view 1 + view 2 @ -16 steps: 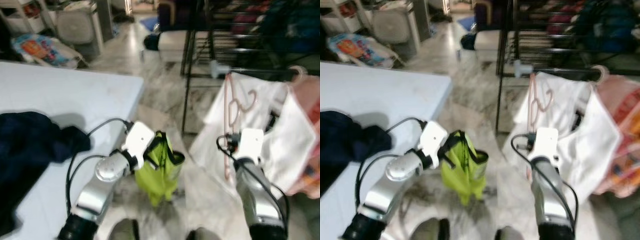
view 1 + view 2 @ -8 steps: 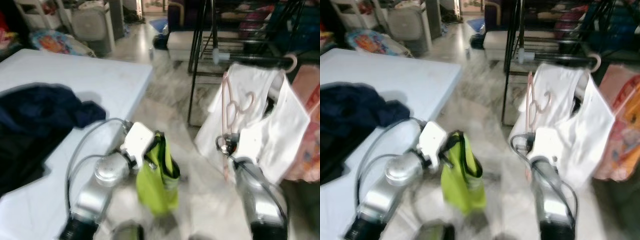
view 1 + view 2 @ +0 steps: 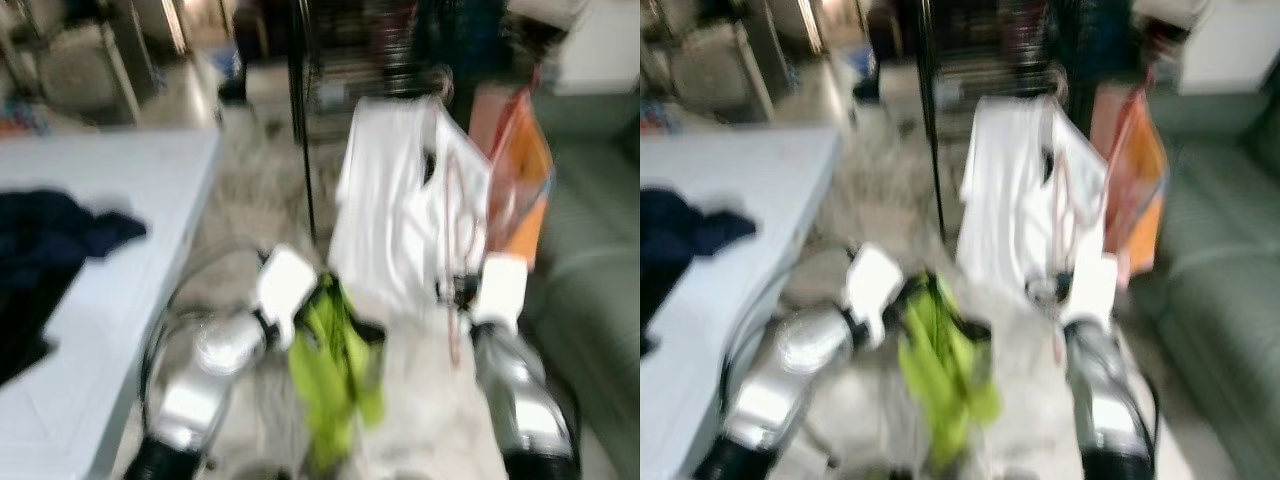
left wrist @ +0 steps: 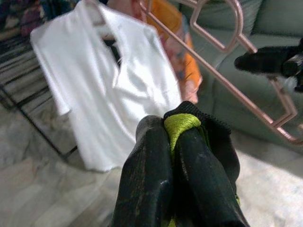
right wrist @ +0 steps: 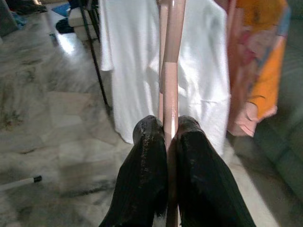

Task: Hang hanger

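Hanger: a thin pink plastic clothes hanger [image 5: 169,71] is carried on its side, its long bar pinched between the two black fingers of the right gripper [image 5: 171,137]; its hook is raised in front of the hanging white shirt.
Right gripper: clamped on the hanger bar, held out ahead of the silver right arm, near the clothes rack.
Left gripper: the left gripper [image 4: 176,142] is closed on the black-trimmed edge of a lime-green garment, which dangles above the marble floor.
Rack: a black metal clothes rack [image 3: 303,130] is seen ahead; a white short-sleeved shirt [image 3: 395,215] and an orange patterned garment [image 3: 520,170] are hung from its rail.
Surroundings: a dark navy garment [image 3: 45,250] is heaped at the left edge of a pale blue table [image 3: 130,190]; a grey-green sofa [image 3: 600,270] is at the right.
Picture quality: both head views are blurred.
Progress: the hanger is judged picked up and brought close to the rack.
Remaining: the hook is not yet over the rail; lifting, hooking and release are judged still to be done.
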Controlling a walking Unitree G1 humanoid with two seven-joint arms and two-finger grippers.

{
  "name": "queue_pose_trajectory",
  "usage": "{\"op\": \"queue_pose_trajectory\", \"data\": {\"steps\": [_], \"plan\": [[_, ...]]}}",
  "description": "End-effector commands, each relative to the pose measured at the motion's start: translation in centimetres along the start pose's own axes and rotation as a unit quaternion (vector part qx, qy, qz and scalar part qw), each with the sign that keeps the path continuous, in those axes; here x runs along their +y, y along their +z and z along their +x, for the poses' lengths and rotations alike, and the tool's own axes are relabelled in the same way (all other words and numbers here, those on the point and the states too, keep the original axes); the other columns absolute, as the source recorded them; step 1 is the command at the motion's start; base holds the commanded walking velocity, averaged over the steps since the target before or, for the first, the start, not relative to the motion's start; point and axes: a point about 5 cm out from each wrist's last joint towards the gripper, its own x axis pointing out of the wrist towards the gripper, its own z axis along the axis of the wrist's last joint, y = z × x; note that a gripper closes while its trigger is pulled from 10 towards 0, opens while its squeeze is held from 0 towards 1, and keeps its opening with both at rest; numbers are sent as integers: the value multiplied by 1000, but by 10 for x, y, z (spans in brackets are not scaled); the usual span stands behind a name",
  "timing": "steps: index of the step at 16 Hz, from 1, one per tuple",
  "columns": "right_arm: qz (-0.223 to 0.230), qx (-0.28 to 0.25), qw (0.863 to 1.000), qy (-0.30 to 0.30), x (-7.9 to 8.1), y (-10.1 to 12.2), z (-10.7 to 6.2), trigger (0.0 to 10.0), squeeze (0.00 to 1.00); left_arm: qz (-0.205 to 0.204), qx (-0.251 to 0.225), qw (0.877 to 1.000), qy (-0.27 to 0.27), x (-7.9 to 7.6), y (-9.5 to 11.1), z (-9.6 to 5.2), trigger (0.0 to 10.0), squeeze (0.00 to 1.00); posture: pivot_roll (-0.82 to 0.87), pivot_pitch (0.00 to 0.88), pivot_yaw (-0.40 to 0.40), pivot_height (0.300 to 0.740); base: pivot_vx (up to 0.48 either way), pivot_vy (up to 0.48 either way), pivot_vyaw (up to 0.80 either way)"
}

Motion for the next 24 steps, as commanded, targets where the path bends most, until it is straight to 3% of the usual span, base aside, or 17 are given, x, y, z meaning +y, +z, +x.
{"op": "queue_pose_trajectory", "data": {"steps": [1, 9, 15, 24], "plan": [[3, -15, 1000, 6, 3, 9, 2, 10000, 0, 11, -12, 1000, 2, 5, 6, -2, 10000, 0, -23, 0, 37, 740, 0, -247, -500], [3, -17, 1000, 9, 3, 10, 1, 10000, 0, 4, -18, 1000, -4, 3, 8, -3, 10000, 0, -30, 0, 37, 740, 0, -95, 0], [6, -18, 1000, 8, 3, 11, 1, 10000, 0, -5, -19, 1000, -19, 1, 8, -2, 10000, 0, -35, 0, 41, 740, 0, -183, -758], [1, -18, 1000, 5, 1, 12, 1, 10000, 0, -6, -21, 1000, -10, 3, 8, -1, 10000, 0, -43, 0, 40, 740, 0, -122, 0]]}}
